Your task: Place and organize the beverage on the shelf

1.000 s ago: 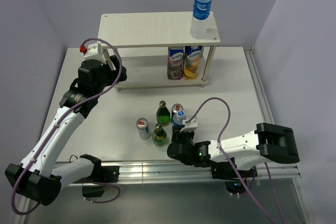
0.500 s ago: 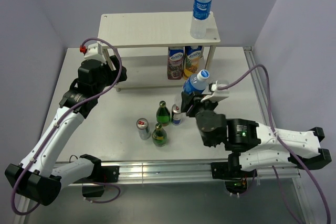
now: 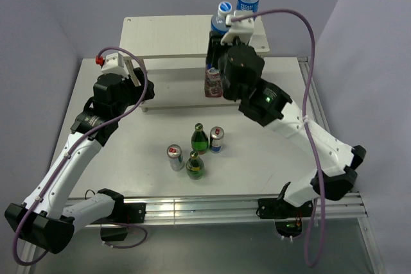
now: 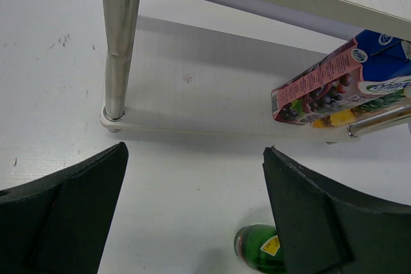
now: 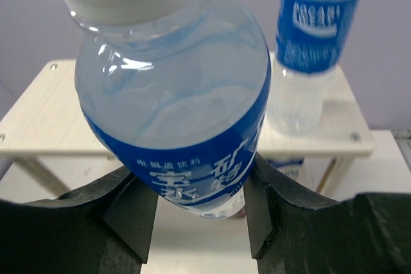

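Observation:
My right gripper (image 5: pixel 200 210) is shut on a clear water bottle (image 5: pixel 176 94) with a blue label and white cap. It holds the bottle (image 3: pixel 220 22) in the air at the front edge of the shelf's top board (image 3: pixel 173 36). A second water bottle (image 3: pixel 247 1) stands on the top board's right end, also seen in the right wrist view (image 5: pixel 308 43). Two juice cartons (image 4: pixel 347 81) stand on the lower board (image 4: pixel 192 81). My left gripper (image 4: pixel 192 210) is open and empty near the shelf's left front leg (image 4: pixel 119 43).
On the table in front of the shelf stand two green bottles (image 3: pixel 200 137) (image 3: pixel 195 165) and two cans (image 3: pixel 175 156) (image 3: pixel 217 139). One green bottle (image 4: pixel 260 255) shows by my left gripper's right finger. A metal rail runs along the table's near edge (image 3: pixel 192 206).
My right arm has lifted the water bottle from among the drinks on the table up and back to the shelf's top board. The left arm has barely moved.

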Controlling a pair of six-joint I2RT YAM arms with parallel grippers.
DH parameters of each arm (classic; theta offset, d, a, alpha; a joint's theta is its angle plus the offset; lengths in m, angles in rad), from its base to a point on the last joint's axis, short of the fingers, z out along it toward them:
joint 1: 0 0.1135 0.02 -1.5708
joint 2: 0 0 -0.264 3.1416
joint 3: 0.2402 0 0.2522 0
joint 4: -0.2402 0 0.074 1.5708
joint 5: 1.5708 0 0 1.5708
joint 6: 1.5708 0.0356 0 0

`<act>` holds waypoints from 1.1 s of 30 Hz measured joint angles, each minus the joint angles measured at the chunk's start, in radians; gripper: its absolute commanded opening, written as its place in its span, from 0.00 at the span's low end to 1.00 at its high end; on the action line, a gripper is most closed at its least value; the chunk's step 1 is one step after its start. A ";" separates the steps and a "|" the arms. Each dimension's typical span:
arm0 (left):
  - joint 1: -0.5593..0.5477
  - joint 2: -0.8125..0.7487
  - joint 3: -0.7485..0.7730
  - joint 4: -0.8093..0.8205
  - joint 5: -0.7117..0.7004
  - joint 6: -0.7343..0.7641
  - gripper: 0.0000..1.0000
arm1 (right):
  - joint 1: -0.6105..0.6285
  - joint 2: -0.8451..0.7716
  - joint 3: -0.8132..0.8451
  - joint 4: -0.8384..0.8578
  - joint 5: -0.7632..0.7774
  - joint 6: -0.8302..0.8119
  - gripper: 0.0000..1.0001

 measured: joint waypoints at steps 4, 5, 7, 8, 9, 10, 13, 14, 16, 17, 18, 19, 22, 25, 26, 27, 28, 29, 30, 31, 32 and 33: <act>0.000 -0.005 0.000 0.000 0.000 0.000 0.93 | -0.089 0.156 0.218 -0.042 -0.069 -0.042 0.00; 0.000 -0.006 0.000 0.000 0.000 0.000 0.93 | -0.105 0.183 0.253 -0.047 -0.080 -0.048 0.00; 0.000 -0.010 0.000 0.000 0.000 0.000 0.93 | -0.139 0.233 0.315 -0.067 -0.105 -0.053 0.00; 0.000 -0.011 0.000 0.000 0.001 0.000 0.93 | -0.154 0.255 0.336 -0.072 -0.119 -0.055 0.00; 0.000 -0.011 0.000 0.000 0.001 0.000 0.93 | -0.167 0.271 0.349 -0.080 -0.132 -0.055 0.00; 0.000 -0.011 0.000 0.000 0.001 0.000 0.93 | -0.180 0.286 0.358 -0.089 -0.143 -0.055 0.00; 0.001 -0.011 0.000 0.000 0.004 0.000 0.93 | -0.225 0.323 0.367 -0.123 -0.183 -0.045 0.00; 0.002 -0.011 0.000 0.000 0.005 0.000 0.93 | -0.239 0.332 0.367 -0.134 -0.189 -0.040 0.00; 0.002 -0.011 0.000 0.000 0.008 0.000 0.93 | -0.267 0.348 0.365 -0.153 -0.208 -0.028 0.00; 0.002 -0.011 0.000 0.000 0.008 0.000 0.93 | -0.279 0.353 0.361 -0.157 -0.214 -0.018 0.00; 0.002 -0.011 0.000 0.000 0.008 0.000 0.93 | -0.290 0.356 0.353 -0.157 -0.219 -0.009 0.00; 0.002 -0.011 0.000 0.000 0.008 0.000 0.93 | -0.302 0.356 0.345 -0.140 -0.225 0.002 0.00; 0.002 -0.011 0.000 0.000 0.009 0.000 0.93 | -0.325 0.352 0.320 -0.108 -0.246 0.030 0.00; 0.002 -0.011 0.000 0.000 0.008 0.000 0.93 | -0.343 0.351 0.302 -0.076 -0.263 0.057 0.01; 0.002 -0.010 0.000 0.000 0.009 0.000 0.93 | -0.347 0.350 0.297 -0.069 -0.266 0.066 0.06; 0.002 -0.010 0.000 0.000 0.008 0.000 0.93 | -0.352 0.349 0.293 -0.063 -0.270 0.075 0.11; 0.002 -0.010 0.000 0.000 0.009 0.000 0.93 | -0.356 0.349 0.293 -0.061 -0.272 0.084 0.26; 0.002 -0.010 0.000 0.000 0.008 0.000 0.93 | -0.359 0.349 0.292 -0.061 -0.276 0.090 0.34; 0.002 -0.010 0.000 0.000 0.008 0.000 0.93 | -0.362 0.349 0.291 -0.060 -0.279 0.096 0.42; 0.002 -0.010 0.000 0.000 0.008 0.000 0.93 | -0.364 0.349 0.289 -0.058 -0.282 0.101 0.50; 0.002 -0.010 0.000 0.000 0.008 0.000 0.93 | -0.366 0.347 0.284 -0.051 -0.285 0.106 0.58; 0.002 -0.010 0.000 0.000 0.008 0.000 0.93 | -0.368 0.345 0.277 -0.045 -0.288 0.110 0.61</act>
